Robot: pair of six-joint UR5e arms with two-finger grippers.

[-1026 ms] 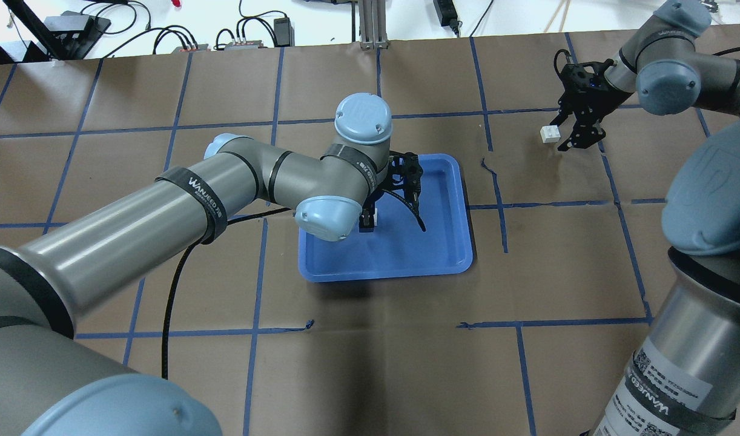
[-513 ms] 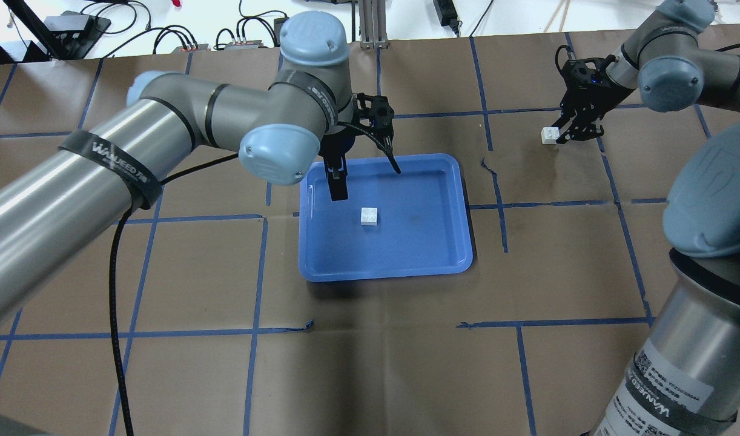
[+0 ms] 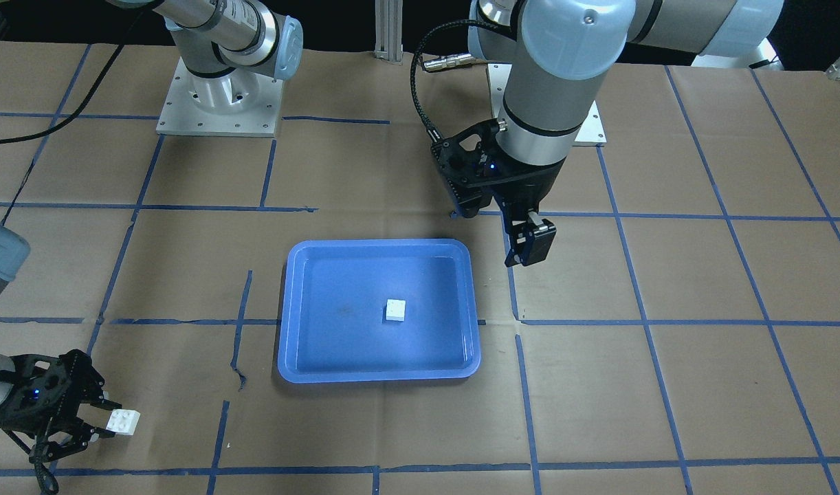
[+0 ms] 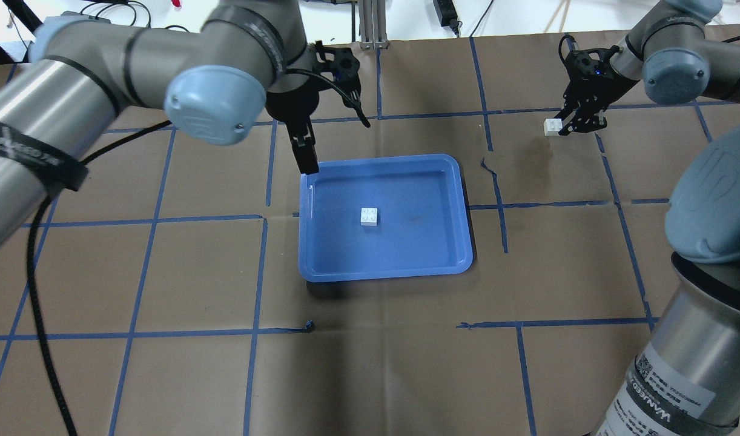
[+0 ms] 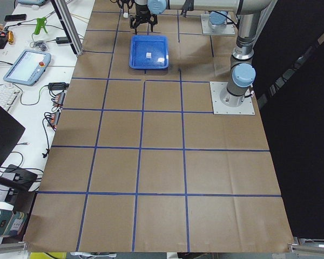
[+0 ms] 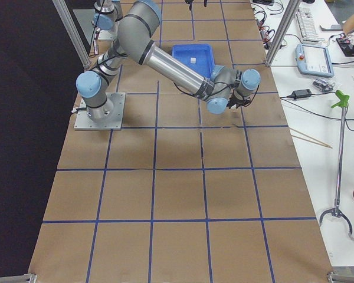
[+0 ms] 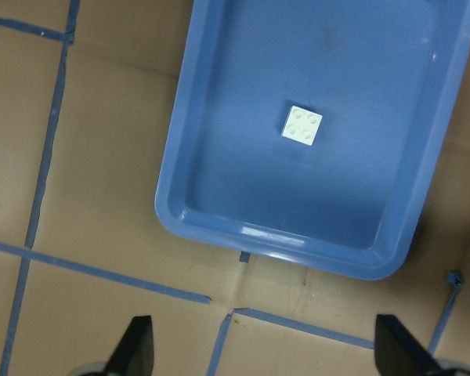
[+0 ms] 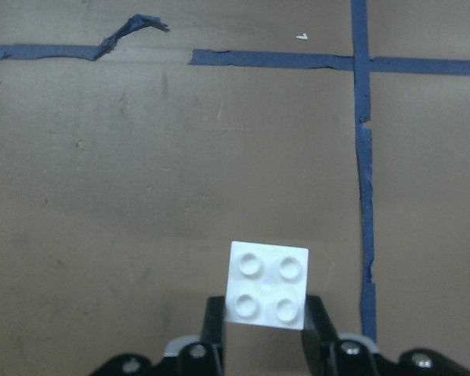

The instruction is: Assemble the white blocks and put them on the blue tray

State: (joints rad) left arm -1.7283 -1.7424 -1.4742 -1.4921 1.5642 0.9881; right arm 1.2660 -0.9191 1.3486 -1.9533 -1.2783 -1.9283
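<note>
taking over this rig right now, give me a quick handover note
Left gripper: open, empty, raised near the left side of the blue tray.
Right gripper: shut on the held white block, studs up, over the table well to the tray's right.
Loose white block: studs up, near the tray's middle.
Done: one block is on the tray and the other is gripped.
Left: carry the held block over, press it onto the loose one, and release so the joined pair sits on the tray.
</note>
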